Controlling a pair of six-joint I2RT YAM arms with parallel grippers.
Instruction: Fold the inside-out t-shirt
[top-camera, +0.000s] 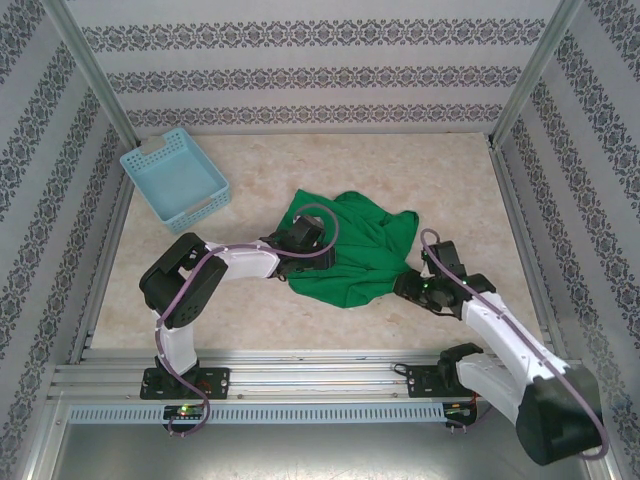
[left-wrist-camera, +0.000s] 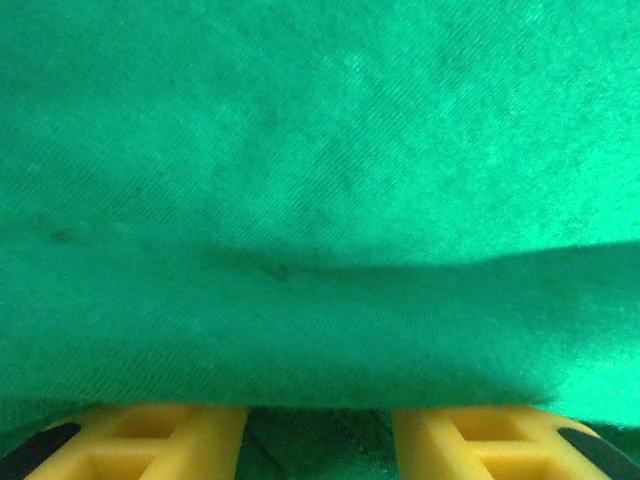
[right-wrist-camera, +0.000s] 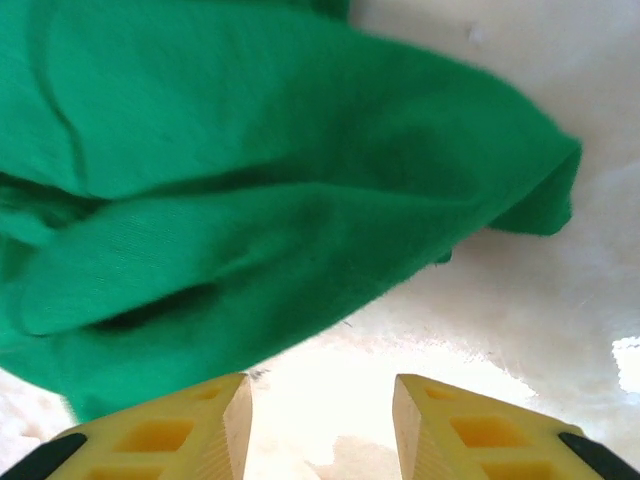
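**Inspector:** Green cloth, the inside-out t-shirt (top-camera: 355, 250), lies crumpled in the middle of the table (top-camera: 250, 320) in the overhead view, not yet spread flat. The left claw (top-camera: 300, 240) sits on its left part. The right claw (top-camera: 412, 285) stands at its near right edge. A blue basket (top-camera: 175, 185) is well apart, far left.

**Assessor:** Hazard there?

**Inspector:** With one arm bearing on the cloth, I judge that any pull from the other would drag and bunch the heap rather than spread it.

**Assessor:** Left wrist view?

**Inspector:** Cloth drapes across both yellow fingers (left-wrist-camera: 150, 440) and hides the tips. They stand apart with cloth in the gap. Whether they grip it I cannot tell. A lift now may raise several layers together, or drop them.

**Assessor:** Right wrist?

**Inspector:** That claw is open, with bare table between its fingers and a folded lobe of shirt just beyond. Closing here likely catches nothing. Reaching further may pinch a doubled fold, not a single hem.
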